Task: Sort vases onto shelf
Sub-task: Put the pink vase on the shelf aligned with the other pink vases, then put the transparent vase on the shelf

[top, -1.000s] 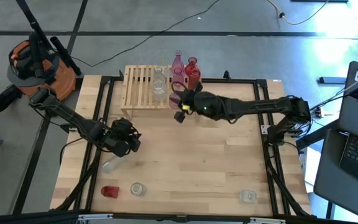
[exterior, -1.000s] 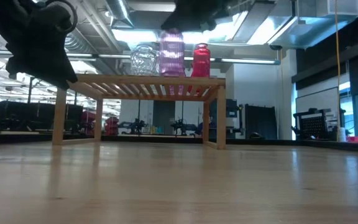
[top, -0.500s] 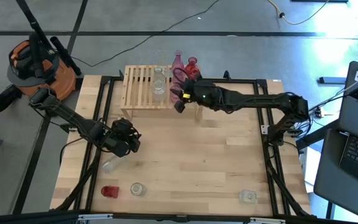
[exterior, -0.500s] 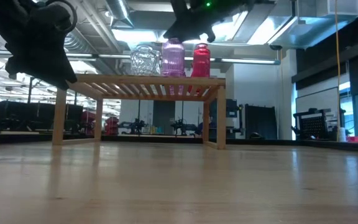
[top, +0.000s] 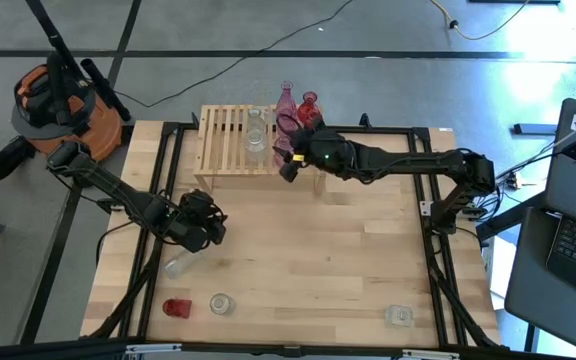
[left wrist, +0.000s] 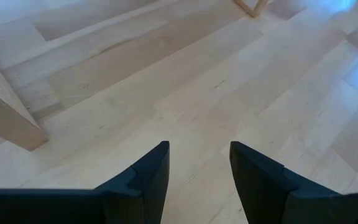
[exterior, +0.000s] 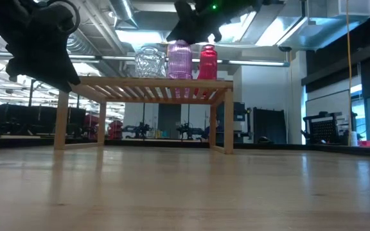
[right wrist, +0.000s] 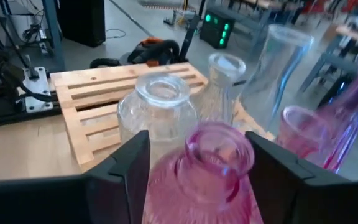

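Note:
The shelf (top: 226, 140) (exterior: 145, 87) stands at the table's far edge. My right gripper (top: 290, 163) (right wrist: 196, 135) reaches over its right end, opening around a ribbed pink vase (exterior: 180, 59) (right wrist: 213, 165). That vase stands between a squat clear vase (exterior: 149, 62) (right wrist: 159, 107) and a red vase (exterior: 208, 61). More clear and pink vases (right wrist: 278, 56) stand behind them. My left gripper (top: 200, 220) (left wrist: 199, 168) hovers open over bare tabletop at the table's left. A clear vase (top: 176, 265) lies beside it. My right gripper straddles the pink vase at its ribbed shoulder (right wrist: 166, 186), just below the mouth, one finger (right wrist: 124, 168) on each side. The fingers come slanting down from the table's right. The vase is upright and its base (exterior: 180, 77) rests on the shelf's slats.
A red vase (top: 176, 307) and a clear vase (top: 221, 303) sit near the table's near-left corner, and another clear one (top: 400, 316) sits near-right. The shelf's legs (left wrist: 5, 118) show ahead of my left gripper. The table's middle (top: 318, 250) is bare wood.
My right gripper moved toward the far edge and down over the shelf's right end. The pink vase, held raised above the slats a second ago, has come down and now stands on them beside the red vase.

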Motion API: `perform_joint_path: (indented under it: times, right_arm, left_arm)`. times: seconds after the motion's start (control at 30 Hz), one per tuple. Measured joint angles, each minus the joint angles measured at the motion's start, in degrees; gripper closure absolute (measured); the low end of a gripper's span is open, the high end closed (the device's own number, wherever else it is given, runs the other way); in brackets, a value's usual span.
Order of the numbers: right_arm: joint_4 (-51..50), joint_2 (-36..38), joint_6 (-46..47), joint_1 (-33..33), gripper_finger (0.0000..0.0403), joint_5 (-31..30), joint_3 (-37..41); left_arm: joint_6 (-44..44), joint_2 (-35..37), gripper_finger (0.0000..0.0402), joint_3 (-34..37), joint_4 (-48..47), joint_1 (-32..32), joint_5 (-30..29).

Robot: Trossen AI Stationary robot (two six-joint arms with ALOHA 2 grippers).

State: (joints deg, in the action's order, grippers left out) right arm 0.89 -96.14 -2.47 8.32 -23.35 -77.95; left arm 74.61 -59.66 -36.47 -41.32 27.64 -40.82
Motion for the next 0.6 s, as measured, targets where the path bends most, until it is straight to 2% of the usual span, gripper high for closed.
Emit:
perform_joint_path:
  times: [0.27,0.37,0.43,0.53,0.6]
  right_arm:
    - [13.2,0.3,-12.7,-0.8,0.0193,0.0,0.0]
    - [16.3,0.7,-15.8,-1.9,0.0193,2.3,0.0]
    - [17.1,1.0,-16.0,-3.0,0.0193,4.9,0.0]
    - [16.4,1.4,-15.9,-5.6,0.0193,8.8,0.0]
    - [15.6,1.4,-15.9,-7.8,0.0193,9.1,0.0]
  left_arm:
    - [0.0,0.0,0.024,0.0,0.0,0.0,0.0]
    - [0.3,0.0,0.024,0.0,-0.3,0.0,2.7]
    - [2.2,0.2,0.024,0.0,-1.2,0.0,8.9]
    - [6.3,0.3,0.024,0.0,-4.9,0.0,24.0]
    - [8.7,0.3,0.024,0.0,-8.2,0.5,33.0]
